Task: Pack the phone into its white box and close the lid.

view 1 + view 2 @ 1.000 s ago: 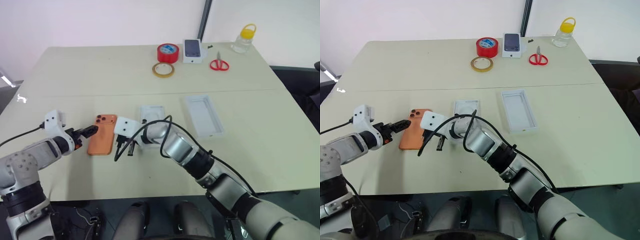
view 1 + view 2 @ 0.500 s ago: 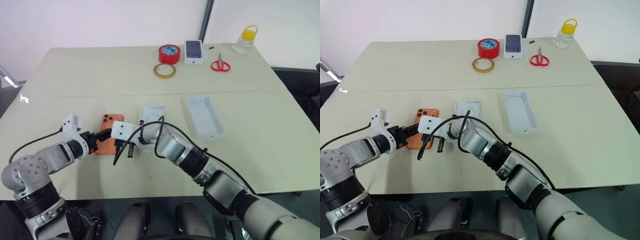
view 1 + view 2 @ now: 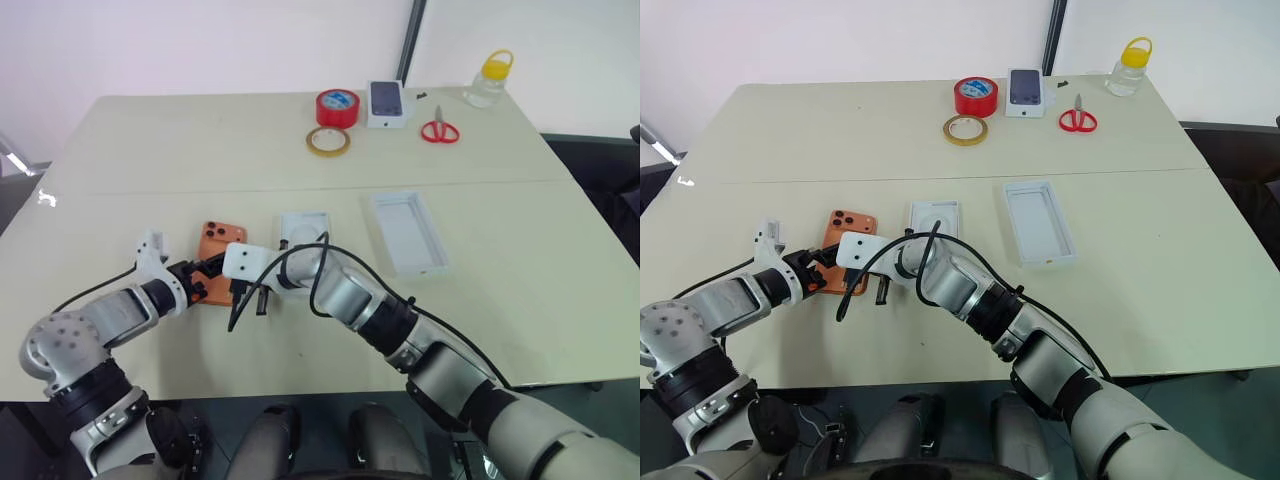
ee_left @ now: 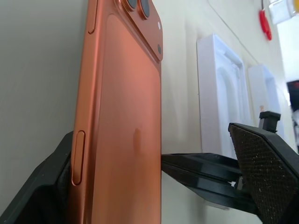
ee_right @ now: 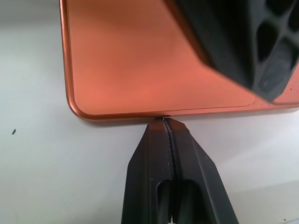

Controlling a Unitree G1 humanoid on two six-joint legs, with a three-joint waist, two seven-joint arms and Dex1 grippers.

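Left tool (image 3: 205, 283): black fingers spread wide, one on either long side of the phone (image 3: 217, 262), textured pad facing the metal edge. Whether the pads press the phone or stand just off it I cannot tell. Phone lies back-up on the table (image 3: 150, 160): matte orange shell, rounded corners, raised lens cluster at its far corner, a side button visible in the left wrist view. Its middle and right side are partly covered by both tools.

Right tool (image 5: 167, 125): smooth black fingers pressed together, tips touching the phone's right long edge, empty.

Just right of the right tool, a flat white insert (image 3: 304, 229) with an embossed outline; its near part is hidden by the right arm. Further right, well apart, a shallow white rectangular tray with raised rim (image 3: 408, 233); the floor tone is hard to make out, so whether it is the box or the lid I cannot tell.

Far side of table: red tape roll (image 3: 337, 106), tan tape ring (image 3: 327, 141), small white box with a printed phone (image 3: 386, 103), red scissors (image 3: 438, 130), clear jar with yellow cap (image 3: 488, 79).
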